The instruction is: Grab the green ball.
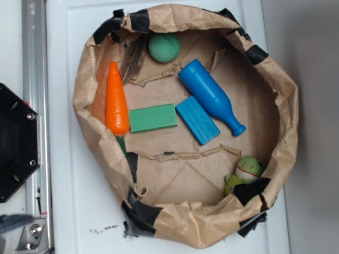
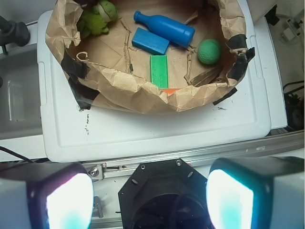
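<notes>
Exterior view: a round nest of crumpled brown paper (image 1: 280, 95) with black tape patches on its rim, sitting on a smooth white plastic lid (image 1: 69, 79).
Green ball (image 1: 164, 47): small dull-green sphere with a finely dimpled matte skin, at about 12 o'clock inside the nest, close under the far rim, apart from the other toys.
Blue bottle (image 1: 209, 95): glossy plastic cylinder narrowing to a neck, lying on its side on a slant, just at 4 o'clock of the ball.
Blue block (image 1: 197, 120): ribbed rectangular slab, lying beside the bottle near the nest's centre.
Green block (image 1: 152, 117): flat smooth rectangle, just left of the blue block.
Carrot (image 1: 116, 100): shiny orange cone with a green stem, at 9 o'clock against the paper wall.
Toy figure (image 1: 244, 174): light green, round white-and-red marked head, at 5 o'clock, partly tucked under the rim.
Wrist view: the ball (image 2: 209, 51) sits at 2 o'clock of the picture, right of the bottle's base.
Gripper (image 2: 150, 191): two blurred pale fingers (image 2: 71, 202) at the bottom corners, set wide apart, holding nothing, outside the nest and well away from the ball.
Black base (image 2: 167, 195): hexagonal bolted housing between the fingers.
</notes>
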Controlling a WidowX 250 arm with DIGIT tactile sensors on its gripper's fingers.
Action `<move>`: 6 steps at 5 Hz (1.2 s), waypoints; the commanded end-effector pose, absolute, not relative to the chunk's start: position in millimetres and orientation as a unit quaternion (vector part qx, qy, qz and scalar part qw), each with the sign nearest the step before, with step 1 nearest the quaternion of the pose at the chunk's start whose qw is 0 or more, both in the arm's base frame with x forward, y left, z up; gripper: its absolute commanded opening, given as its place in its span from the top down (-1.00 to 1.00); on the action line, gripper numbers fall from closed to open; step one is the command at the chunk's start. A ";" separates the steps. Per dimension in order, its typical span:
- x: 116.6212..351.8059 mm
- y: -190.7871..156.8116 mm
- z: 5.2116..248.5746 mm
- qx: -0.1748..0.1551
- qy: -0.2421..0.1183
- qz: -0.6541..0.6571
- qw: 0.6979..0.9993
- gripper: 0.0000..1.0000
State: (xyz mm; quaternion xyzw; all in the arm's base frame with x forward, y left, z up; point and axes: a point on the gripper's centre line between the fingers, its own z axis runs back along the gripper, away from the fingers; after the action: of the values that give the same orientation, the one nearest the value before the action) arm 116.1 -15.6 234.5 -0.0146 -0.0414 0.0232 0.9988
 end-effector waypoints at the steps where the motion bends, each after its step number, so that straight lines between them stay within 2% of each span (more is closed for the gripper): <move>1: 116.1 -15.6 234.5 -0.015 -0.041 0.023 0.999 -1.00; 2: 166.1 16.1 219.3 0.077 -0.035 -0.107 0.991 -1.00; 3: 215.3 22.0 203.8 0.100 -0.067 -0.228 0.966 -1.00; 4: 252.1 28.4 170.9 0.103 -0.080 -0.334 0.933 -1.00; 5: 261.2 23.7 133.3 0.083 -0.071 -0.395 0.912 -1.00; 6: 259.9 29.2 108.0 0.073 -0.051 -0.432 0.897 -1.00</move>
State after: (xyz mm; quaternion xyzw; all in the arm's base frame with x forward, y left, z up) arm 257.2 35.7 97.2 0.0642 -0.0353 -0.4371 0.8964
